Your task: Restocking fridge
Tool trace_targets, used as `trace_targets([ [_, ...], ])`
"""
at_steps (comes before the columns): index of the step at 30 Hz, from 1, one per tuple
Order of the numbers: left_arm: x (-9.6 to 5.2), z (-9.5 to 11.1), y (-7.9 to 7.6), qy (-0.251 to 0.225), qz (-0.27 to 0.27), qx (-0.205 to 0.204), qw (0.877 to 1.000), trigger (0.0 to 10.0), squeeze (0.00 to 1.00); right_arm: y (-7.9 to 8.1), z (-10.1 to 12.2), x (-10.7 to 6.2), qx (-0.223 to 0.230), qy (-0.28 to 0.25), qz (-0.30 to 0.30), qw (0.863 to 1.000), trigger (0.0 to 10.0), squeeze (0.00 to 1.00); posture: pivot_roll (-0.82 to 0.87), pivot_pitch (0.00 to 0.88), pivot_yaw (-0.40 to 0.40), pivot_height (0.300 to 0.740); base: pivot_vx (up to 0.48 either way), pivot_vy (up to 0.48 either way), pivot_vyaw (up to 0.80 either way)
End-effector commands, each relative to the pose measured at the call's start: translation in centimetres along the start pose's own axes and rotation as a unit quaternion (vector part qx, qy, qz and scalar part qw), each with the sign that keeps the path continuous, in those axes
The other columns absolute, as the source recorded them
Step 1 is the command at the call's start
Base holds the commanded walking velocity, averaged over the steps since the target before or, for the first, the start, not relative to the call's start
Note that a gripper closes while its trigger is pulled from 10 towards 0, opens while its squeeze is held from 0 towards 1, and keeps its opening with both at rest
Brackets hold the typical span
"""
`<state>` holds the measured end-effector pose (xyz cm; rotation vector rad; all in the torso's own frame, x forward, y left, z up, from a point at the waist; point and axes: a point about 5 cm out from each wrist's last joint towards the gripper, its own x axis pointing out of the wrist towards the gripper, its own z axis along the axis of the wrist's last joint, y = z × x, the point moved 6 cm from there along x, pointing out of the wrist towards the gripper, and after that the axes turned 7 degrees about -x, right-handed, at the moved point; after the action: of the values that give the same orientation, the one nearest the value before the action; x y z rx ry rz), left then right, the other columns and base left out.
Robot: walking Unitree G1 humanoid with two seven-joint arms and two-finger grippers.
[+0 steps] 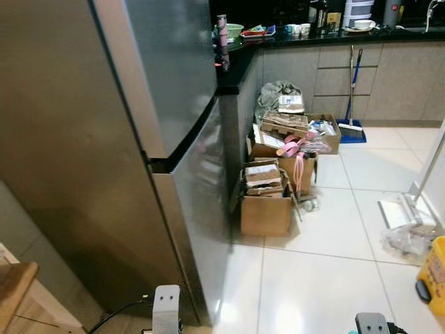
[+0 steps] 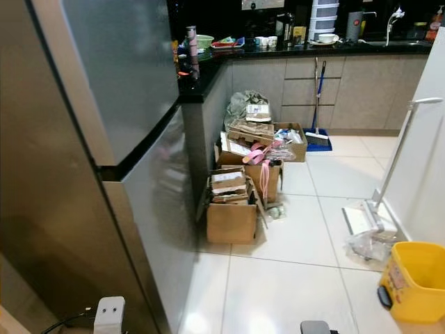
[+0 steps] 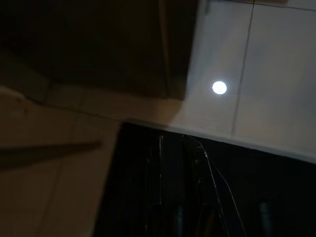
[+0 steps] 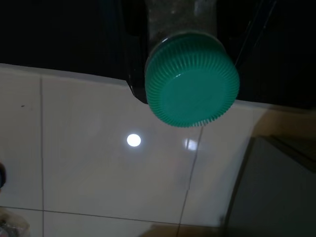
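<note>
The tall stainless-steel fridge (image 1: 104, 139) stands on my left with its upper and lower doors both closed; a dark seam (image 1: 182, 147) divides them. In the right wrist view, my right gripper (image 4: 190, 54) is shut on a clear container with a ribbed green lid (image 4: 192, 81), held above the white tiled floor. My left arm (image 1: 167, 309) hangs low by the fridge's front corner, and my left gripper (image 3: 197, 197) is a dark shape over the floor. The top of my right arm (image 1: 372, 324) peeks in at the lower edge.
Open cardboard boxes (image 1: 268, 202) full of clutter line the floor between the fridge and the dark counter (image 1: 240, 66). A broom (image 1: 352, 125) leans on the cabinets. A mop (image 2: 375, 209) and yellow bucket (image 2: 416, 282) stand right. A wooden edge (image 1: 12, 282) and cable (image 1: 118, 312) lie lower left.
</note>
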<state>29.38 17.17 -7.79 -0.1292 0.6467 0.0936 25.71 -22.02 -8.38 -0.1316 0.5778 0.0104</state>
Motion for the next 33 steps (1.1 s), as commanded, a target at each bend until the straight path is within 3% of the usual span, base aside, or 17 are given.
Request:
trace_targets([
  [1,0.0,0.3,0.5,-0.006,0.0,0.016,1.0,10.0,0.0,0.5,-0.1,0.0,0.004,-0.001,0.003,1.0,10.0,0.0,-0.08,0.067,0.048,0.74,0.0,0.0,0.0],
  [4,0.6,3.2,-0.8,-0.044,-0.017,0.004,0.999,10.0,0.0,0.4,0.2,0.0,0.005,-0.005,-0.001,1.0,10.0,0.0,-0.08,0.078,0.056,0.74,0.0,0.0,0.0],
  [11,1.1,6.5,-2.9,-0.08,-0.052,-0.006,0.995,10.0,0.0,0.4,0.4,0.1,0.007,-0.009,-0.004,1.0,10.0,0.0,-0.09,0.094,0.061,0.74,0.0,0.0,0.0],
  [12,1.1,7.3,-3.4,-0.089,-0.061,-0.007,0.994,8.3,0.0,0.3,0.4,0.1,0.007,-0.01,-0.005,1.0,10.0,0.0,-0.09,0.1,0.062,0.74,0.0,0.0,0.0],
  [13,1.1,8.3,-4.4,-0.1,-0.082,-0.013,0.991,0.0,0.0,0.1,0.4,0.0,0.008,-0.011,-0.009,1.0,10.0,0.0,-0.09,0.111,0.061,0.74,0.0,0.0,0.0],
  [15,1.1,8.3,-4.4,-0.1,-0.082,-0.013,0.991,0.0,0.0,0.1,0.4,0.0,0.008,-0.011,-0.009,1.0,10.0,0.0,-0.09,0.111,0.061,0.74,0.0,0.0,0.0],
  [16,1.1,10.3,-6.1,-0.123,-0.11,-0.01,0.986,0.0,0.0,-0.4,0.4,-0.1,0.009,-0.012,-0.014,1.0,10.0,0.0,-0.1,0.126,0.059,0.74,0.0,0.0,0.0],
  [20,1.1,11.6,-7.0,-0.136,-0.12,-0.008,0.983,0.0,0.0,-0.7,0.3,-0.2,0.007,-0.013,-0.017,1.0,10.0,0.0,-0.1,0.136,0.062,0.74,0.0,0.0,0.0],
  [22,1.1,13.1,-7.5,-0.151,-0.119,0.037,0.981,0.0,0.0,-1.2,0.3,-0.4,0.008,-0.016,-0.024,1.0,10.0,0.0,-0.1,0.146,0.075,0.74,0.0,0.0,0.0],
  [26,1.2,15.2,-7.3,-0.169,-0.106,0.077,0.977,0.0,0.0,-1.6,0.6,-0.4,0.015,-0.023,-0.033,0.999,10.0,0.0,-0.1,0.16,0.089,0.74,0.0,0.0,0.0],
  [28,1.2,15.2,-7.3,-0.169,-0.106,0.077,0.977,0.0,0.0,-1.6,0.6,-0.4,0.015,-0.023,-0.033,0.999,10.0,0.0,-0.1,0.16,0.089,0.74,0.0,0.0,0.0],
  [33,1.3,17.8,-6.2,-0.183,-0.086,0.081,0.976,0.0,0.0,-1.5,1.0,-0.3,0.023,-0.032,-0.036,0.999,10.0,0.0,-0.1,0.187,0.093,0.74,0.0,0.0,0.0],
])
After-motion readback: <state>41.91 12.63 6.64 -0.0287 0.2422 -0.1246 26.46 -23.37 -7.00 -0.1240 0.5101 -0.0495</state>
